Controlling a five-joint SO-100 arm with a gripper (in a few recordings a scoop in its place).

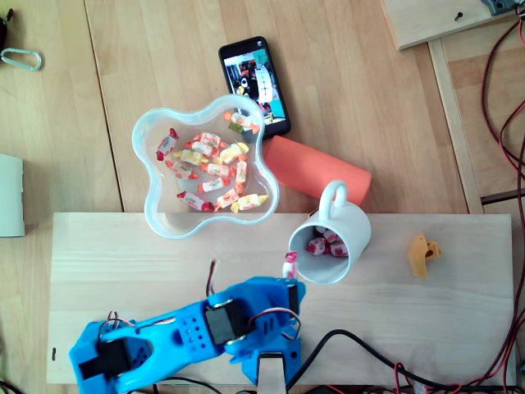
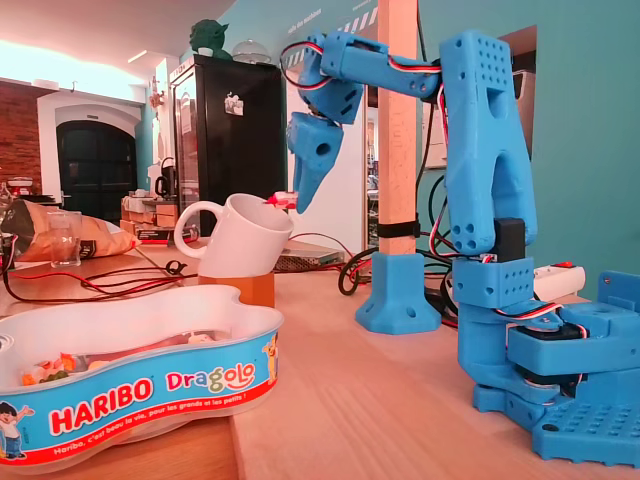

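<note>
Here, jaws clamped on a wrapped candy point(image 1: 289, 264), at the rim of the tilted white mug point(image 1: 336, 226) (more candies point(image 1: 325, 245) inside), clear bowl point(image 1: 164, 215) to its left.

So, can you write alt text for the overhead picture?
From above, a blue robot arm's gripper holds a wrapped sweet at the rim of a white mug with sweets inside. Left of it sits a clear wavy bowl of wrapped sweets; a phone and an orange tube lie beyond.
</note>
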